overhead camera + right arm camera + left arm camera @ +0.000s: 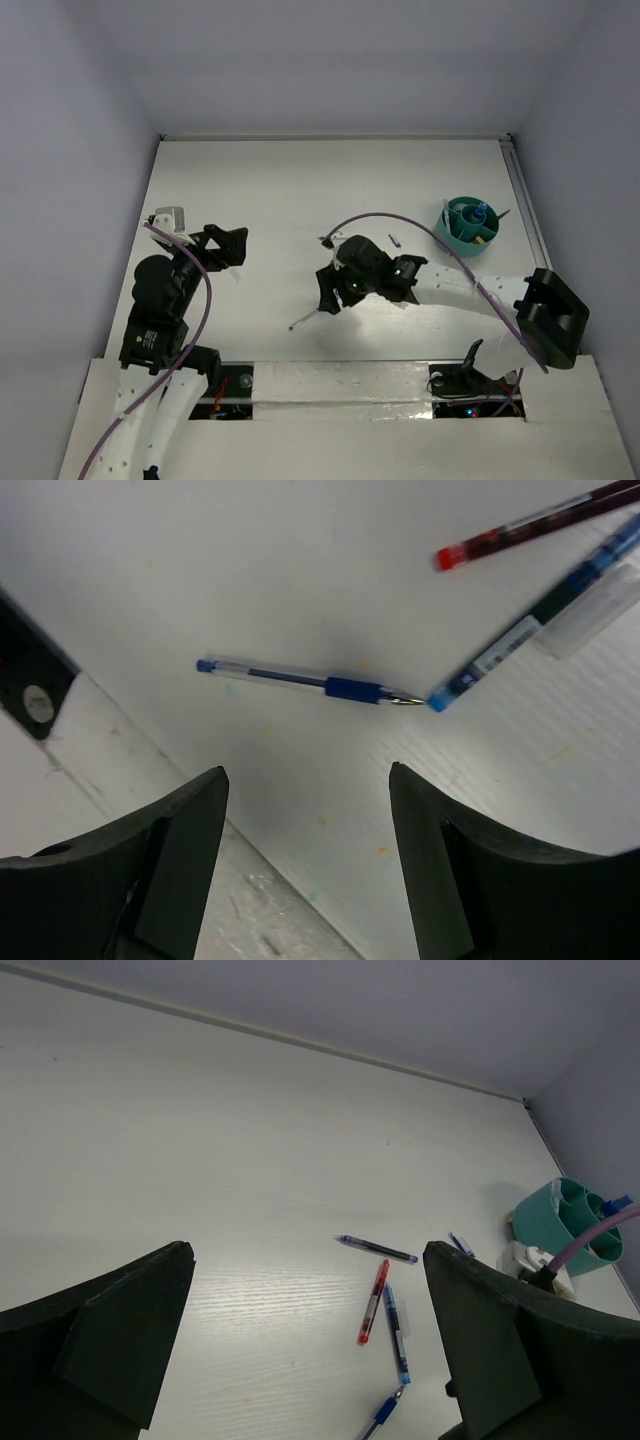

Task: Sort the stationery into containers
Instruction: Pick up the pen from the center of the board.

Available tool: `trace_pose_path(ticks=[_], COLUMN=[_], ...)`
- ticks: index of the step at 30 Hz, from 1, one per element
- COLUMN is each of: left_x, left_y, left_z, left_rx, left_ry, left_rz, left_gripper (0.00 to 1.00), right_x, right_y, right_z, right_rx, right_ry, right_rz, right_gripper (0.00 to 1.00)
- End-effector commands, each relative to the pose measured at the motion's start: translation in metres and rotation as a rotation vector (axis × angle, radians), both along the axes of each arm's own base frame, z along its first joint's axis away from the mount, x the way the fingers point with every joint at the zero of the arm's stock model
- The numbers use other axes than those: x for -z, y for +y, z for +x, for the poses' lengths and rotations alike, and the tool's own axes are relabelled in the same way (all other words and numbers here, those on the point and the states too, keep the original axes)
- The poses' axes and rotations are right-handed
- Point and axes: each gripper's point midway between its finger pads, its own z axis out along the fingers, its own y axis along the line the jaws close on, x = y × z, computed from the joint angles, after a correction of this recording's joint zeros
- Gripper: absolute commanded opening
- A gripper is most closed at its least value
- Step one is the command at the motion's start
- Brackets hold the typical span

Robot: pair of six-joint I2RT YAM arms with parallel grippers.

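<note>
Your right jaws hung released and empty over the blue-grip pen (310, 681) on the counter (300, 570), prob. lining up a pick; left jaws gaped empty too.

Left arm (160, 298), right arm (470, 292): white links, black joints; purple cable (380, 214) along each; black wedge-shaped tool fingers (110, 1350).

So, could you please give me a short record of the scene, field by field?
tub: teal, divided, some items inside
loose on table: red pen, blue pen, dark pen, clear pen
left fingers: apart, empty
right fingers: apart, empty, clear pen ahead
</note>
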Motion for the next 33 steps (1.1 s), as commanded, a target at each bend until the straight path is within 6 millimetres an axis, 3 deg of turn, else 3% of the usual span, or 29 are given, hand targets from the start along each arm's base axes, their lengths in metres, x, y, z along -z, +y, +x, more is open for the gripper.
trace_pose_path(ticks=[1, 7, 17, 22, 33], left_x=[-0.016, -0.021, -0.025, -0.026, -0.026], left_y=[-0.004, -0.008, -0.012, -0.011, -0.016], left_z=[-0.003, -0.01, -0.017, -0.017, -0.019], left_rx=[0.025, 0.043, 0.063, 0.06, 0.08], left_ry=[-0.078, -0.1, -0.116, -0.118, -0.119], left_rz=[-0.006, -0.013, -0.018, -0.019, -0.022], left_gripper=[0.99, 0.99, 0.99, 0.99, 0.99], right_x=[-0.012, 0.016, 0.061, 0.07, 0.082], right_y=[0.033, 0.041, 0.041, 0.04, 0.045], right_z=[-0.013, -0.008, 0.019, 0.015, 0.023], right_rx=[0.045, 0.106, 0.215, 0.219, 0.284], right_ry=[0.085, 0.123, 0.098, 0.082, -0.034], right_rz=[0.149, 0.099, -0.057, -0.123, -0.317], right_gripper=[0.73, 0.73, 0.74, 0.66, 0.6])
